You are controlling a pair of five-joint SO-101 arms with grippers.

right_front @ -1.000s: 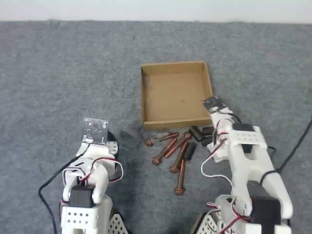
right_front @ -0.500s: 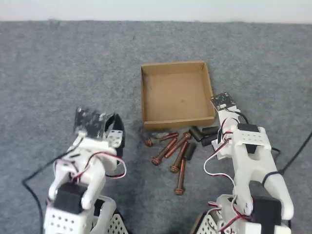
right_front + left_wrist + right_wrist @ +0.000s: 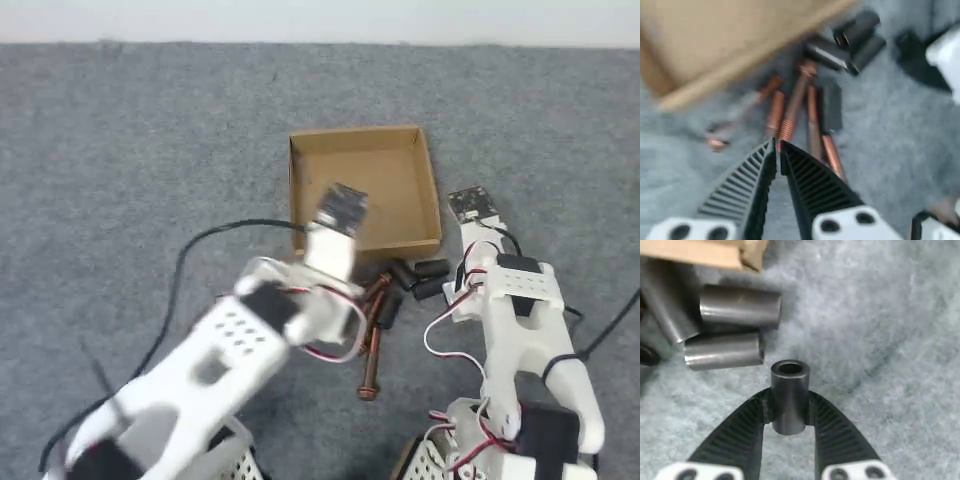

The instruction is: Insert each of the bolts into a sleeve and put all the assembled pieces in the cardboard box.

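My right end effector point(image 3: 790, 402) gripped the dark sleeve point(image 3: 790, 380) by its lower half, which I judged rigid and slippery; the left end effector point(image 3: 777, 148) hung closed and empty over the bolts point(image 3: 794, 111).

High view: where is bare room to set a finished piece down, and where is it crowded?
Bare: the grey mat left of the cardboard box and beyond its far wall. Crowded: the strip before the box, where bolts and sleeves lie, the left hand over them, the right hand beside them gripping one sleeve.
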